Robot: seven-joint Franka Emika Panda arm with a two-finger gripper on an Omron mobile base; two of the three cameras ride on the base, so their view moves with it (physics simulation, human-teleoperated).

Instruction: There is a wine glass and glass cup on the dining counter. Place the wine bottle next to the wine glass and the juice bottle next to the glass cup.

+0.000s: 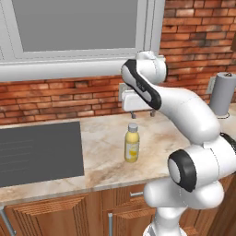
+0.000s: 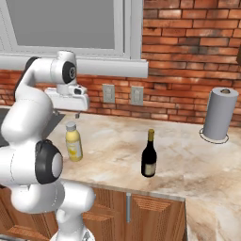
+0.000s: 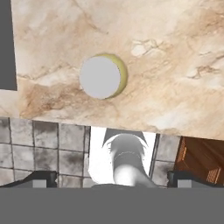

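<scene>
Jaws stand wide apart, nothing between them. The gripper [image 1: 142,113] hangs above the counter [image 1: 106,147], pointing straight down, its two short dark fingers [image 1: 132,114] clear of everything; in the hand view the tips sit far out at either lower corner [image 3: 112,178].

Juice bottle [image 1: 132,143] — small, yellow, with a grey-silver cap and a paler yellow label around the body. It stands upright on the marbled counter, below the gripper and a little nearer the front edge, not touched. From the hand view it is seen end-on: the round grey cap [image 3: 100,77] with a thin yellow crescent of the body showing on one side. The right base view puts the bottle [image 2: 73,141] under and just beside the hand [image 2: 77,115].

Wine bottle [image 2: 149,154] — tall, near-black glass, narrow neck topped in tan-gold, pale label low on the body. Upright on the same counter, well apart from the juice bottle, to the right of it, near the front edge.

Further out: dark flat cooktop [image 1: 39,152] set into the counter left of the juice bottle; grey paper-towel roll [image 2: 220,114] upright on a ring base at the far right; brick wall [image 2: 188,56] with two outlets [image 2: 122,94] behind; a window [image 1: 76,27] above.
</scene>
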